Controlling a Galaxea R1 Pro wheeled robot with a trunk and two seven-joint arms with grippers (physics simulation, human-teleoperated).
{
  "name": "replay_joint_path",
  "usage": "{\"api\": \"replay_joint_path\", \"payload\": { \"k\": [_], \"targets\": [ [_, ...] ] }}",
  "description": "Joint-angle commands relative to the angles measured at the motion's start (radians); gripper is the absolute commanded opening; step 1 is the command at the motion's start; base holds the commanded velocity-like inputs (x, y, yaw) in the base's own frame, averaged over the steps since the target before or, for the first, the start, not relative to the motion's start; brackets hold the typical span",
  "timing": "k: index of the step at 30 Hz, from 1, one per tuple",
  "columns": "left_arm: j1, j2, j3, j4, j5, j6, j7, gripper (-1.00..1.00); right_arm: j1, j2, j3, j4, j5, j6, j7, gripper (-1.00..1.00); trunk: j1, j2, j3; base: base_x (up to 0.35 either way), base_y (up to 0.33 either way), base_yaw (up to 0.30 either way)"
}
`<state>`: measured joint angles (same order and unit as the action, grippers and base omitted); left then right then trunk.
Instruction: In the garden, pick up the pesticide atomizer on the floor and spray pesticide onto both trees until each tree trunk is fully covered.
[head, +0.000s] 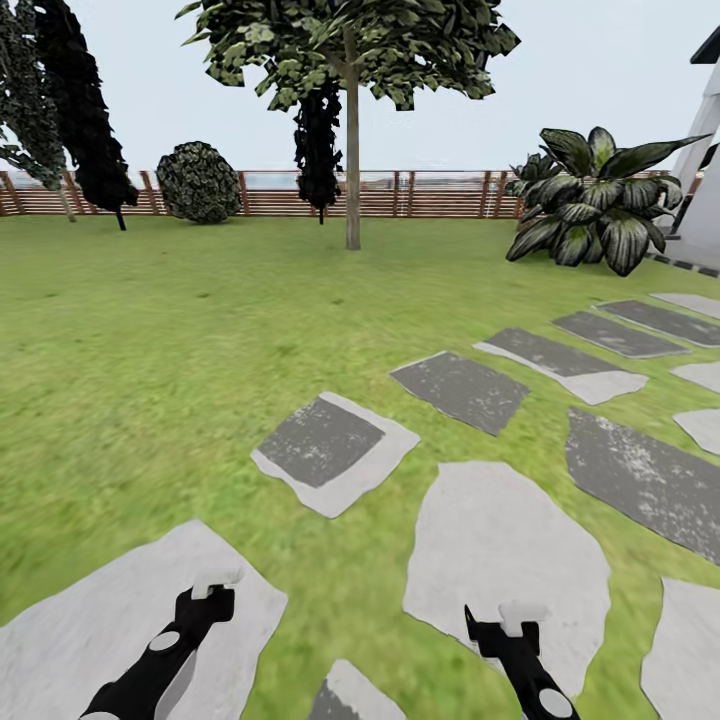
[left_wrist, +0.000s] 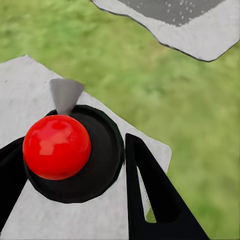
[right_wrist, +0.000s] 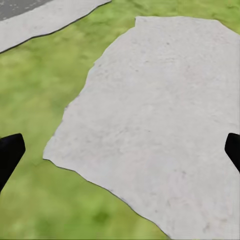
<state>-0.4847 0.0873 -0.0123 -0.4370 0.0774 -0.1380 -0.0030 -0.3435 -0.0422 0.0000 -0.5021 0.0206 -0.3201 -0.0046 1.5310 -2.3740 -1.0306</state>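
Black arms (head: 150, 665) with grey joint discs; white-tipped ends.

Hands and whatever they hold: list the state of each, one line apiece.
Left hand: shut on the atomizer.
Atomizer: held between the fingers, red top facing the wrist camera, grey nozzle beside it.
Right hand: open, nothing between its fingers, over a paving stone.

Grey stepping stones (head: 335, 450) curve across the lawn (head: 150, 340) toward the right. Far off, 4 slim-trunked trees stand before the slat fence (head: 420, 198).
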Motion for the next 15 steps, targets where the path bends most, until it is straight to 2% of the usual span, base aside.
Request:
{"api": "replay_joint_path", "payload": {
  "k": [1, 15],
  "targets": [
    [0.000, 0.000, 0.000, 0.000, 0.000, 0.000, 0.000, -1.00, 0.000, 0.000, 0.000, 0.003, 0.000, -0.006, 0.000, 1.00, 0.000, 0.000, 0.000, 0.336, 0.000, 0.000],
    [0.000, 0.005, 0.002, 0.000, 0.003, 0.000, -0.001, -1.00, 0.000, 0.002, 0.002, 0.010, 0.002, -0.025, 0.004, 1.00, 0.000, 0.000, 0.000, 0.337, 0.000, 0.000]
  ]
}}
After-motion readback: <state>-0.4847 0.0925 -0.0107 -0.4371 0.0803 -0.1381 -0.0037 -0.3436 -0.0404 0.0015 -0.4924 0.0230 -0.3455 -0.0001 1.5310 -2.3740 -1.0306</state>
